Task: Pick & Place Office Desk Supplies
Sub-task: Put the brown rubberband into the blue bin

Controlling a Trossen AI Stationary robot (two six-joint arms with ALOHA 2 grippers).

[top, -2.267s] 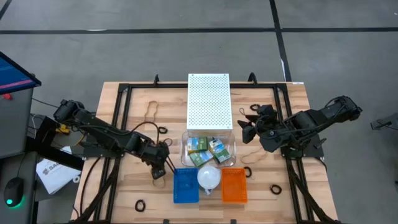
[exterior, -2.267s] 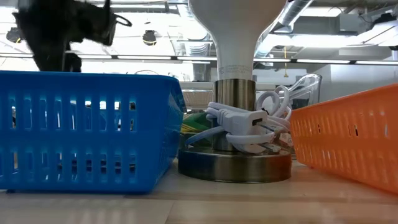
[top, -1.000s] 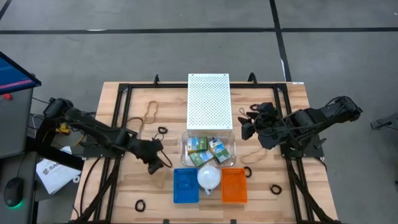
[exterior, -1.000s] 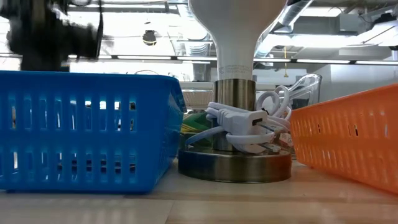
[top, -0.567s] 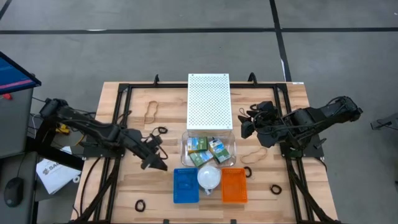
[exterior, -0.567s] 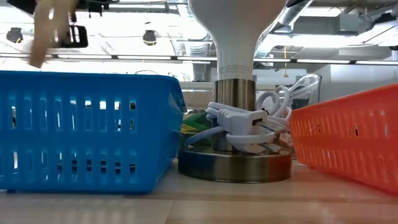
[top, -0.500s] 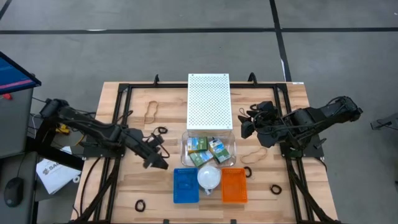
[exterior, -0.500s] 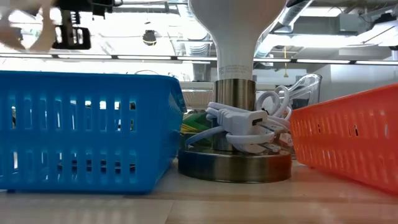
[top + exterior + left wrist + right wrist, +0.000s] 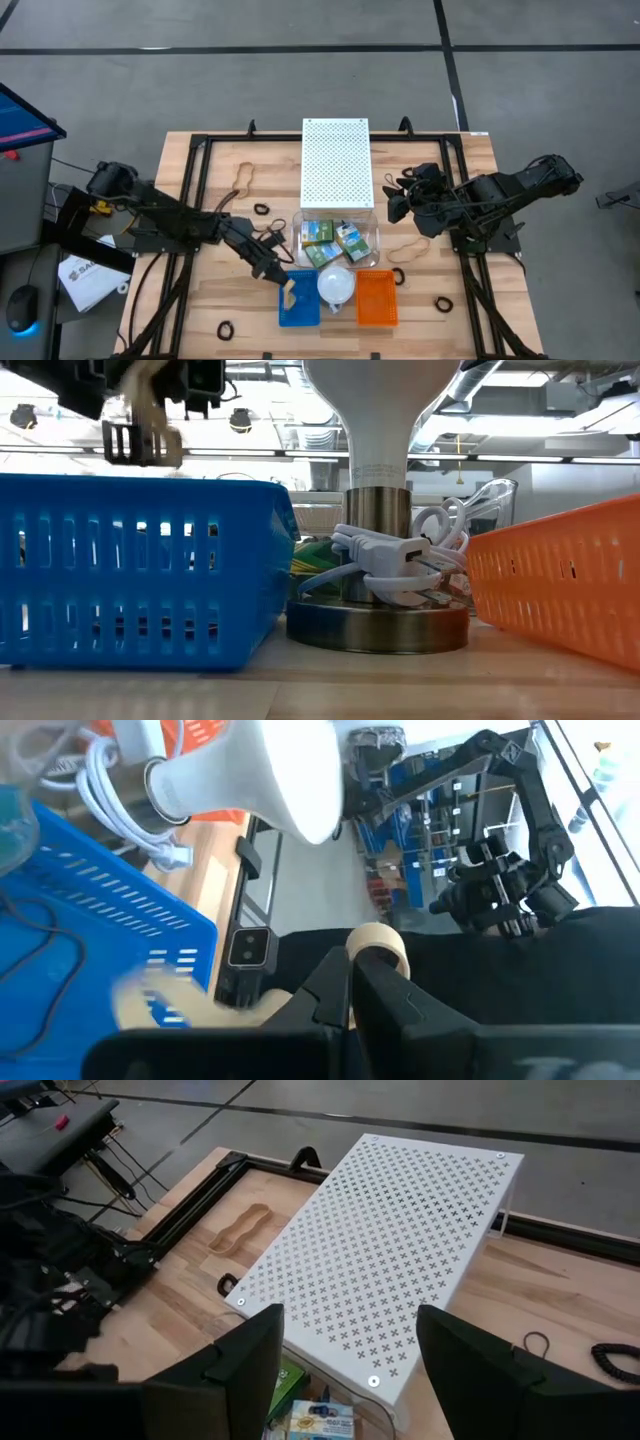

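**Q:** Since a moment ago, what has moved?

**A:** Compared with half a second earlier, the left arm has swung from the bare wood left of the clear tub to the blue basket (image 9: 298, 300). Its left claw (image 9: 286, 291) now sits over the basket's far-left edge in the overhead view. From desk level, the same claw (image 9: 140, 430) hangs just above the basket's rim (image 9: 140, 482).

**Q:** Is that claw holding anything?

**A:** Its fingers are pressed together, and a tan rubber band (image 9: 288, 294) shows at their tips. In the left wrist view a tan loop (image 9: 378, 948) sits right at the closed fingers, with a blurred tan shape below it.

**Q:** Where is the other arm?

**A:** The right claw (image 9: 397, 203) waits above the desk (image 9: 200, 170), right of the white perforated shelf (image 9: 336, 160). Its fingers stand wide apart and hold nothing.

**Q:** Where are the other supplies?

**A:** Yellow-and-green crayon boxes (image 9: 335, 240) lie in a clear tub (image 9: 298, 228) below the white shelf. A second tan band (image 9: 242, 178) lies on the wood at upper left, and another (image 9: 407, 249) lies right of the tub. Small black rings rest apart on the desk: one (image 9: 261, 209) left of the tub, one (image 9: 225, 329) near the front left, one (image 9: 443, 303) at the front right.

**Q:** What else is on the desk?

**A:** A white lamp (image 9: 336, 285) with a coiled cable stands between the blue basket and an orange basket (image 9: 376, 298).
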